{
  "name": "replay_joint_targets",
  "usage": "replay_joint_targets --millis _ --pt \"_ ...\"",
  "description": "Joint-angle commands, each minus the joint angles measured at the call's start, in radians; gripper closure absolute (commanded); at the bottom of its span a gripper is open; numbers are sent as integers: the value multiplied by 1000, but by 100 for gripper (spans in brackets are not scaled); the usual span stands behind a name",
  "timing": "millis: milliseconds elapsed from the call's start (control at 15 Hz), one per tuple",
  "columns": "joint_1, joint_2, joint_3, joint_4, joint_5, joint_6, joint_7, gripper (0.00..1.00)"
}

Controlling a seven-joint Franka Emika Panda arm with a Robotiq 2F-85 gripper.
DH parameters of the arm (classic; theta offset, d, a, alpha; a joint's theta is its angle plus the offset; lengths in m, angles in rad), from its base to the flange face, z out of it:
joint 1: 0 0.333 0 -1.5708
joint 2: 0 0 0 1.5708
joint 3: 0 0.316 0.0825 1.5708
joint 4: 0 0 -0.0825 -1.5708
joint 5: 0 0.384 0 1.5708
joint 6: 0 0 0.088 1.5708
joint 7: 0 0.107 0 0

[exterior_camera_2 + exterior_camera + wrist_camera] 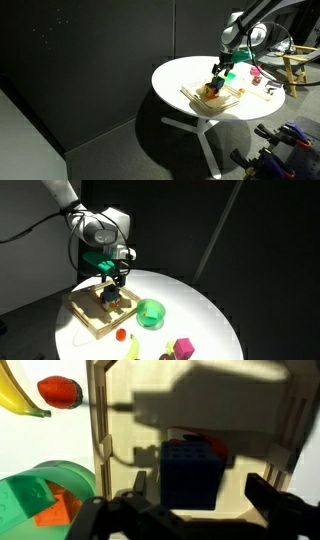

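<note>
My gripper (110, 284) hangs over a wooden tray (92, 322) on the round white table (205, 310). In the wrist view the gripper (200, 496) is open, and its two dark fingers stand on either side of a dark blue cube (189, 476) that rests in the tray (125, 425). A gap shows between each finger and the cube. A bit of something red (212, 448) peeks out behind the cube. The cube (111, 299) is visible under the gripper in both exterior views, and the gripper (218, 78) sits low over the tray (213, 99).
A green bowl (150, 312) stands beside the tray and holds an orange piece (50, 512). A banana (132, 348), a small red fruit (119, 335) and a magenta block (183, 347) lie near the table's front edge. A wooden frame (296, 68) stands beyond the table.
</note>
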Motion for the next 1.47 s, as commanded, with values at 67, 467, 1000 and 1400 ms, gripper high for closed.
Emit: replay_joint_targets --millis 67,467,1000,1400 --pt "-22 -100 -6 -85 25 -35 -8 0" --pt "-34 -210 -40 -192 12 -60 -20 0" --pt "-28 -375 -88 -320 -76 -145 -13 0" --pt "-35 -513 -112 -408 -192 -184 13 0"
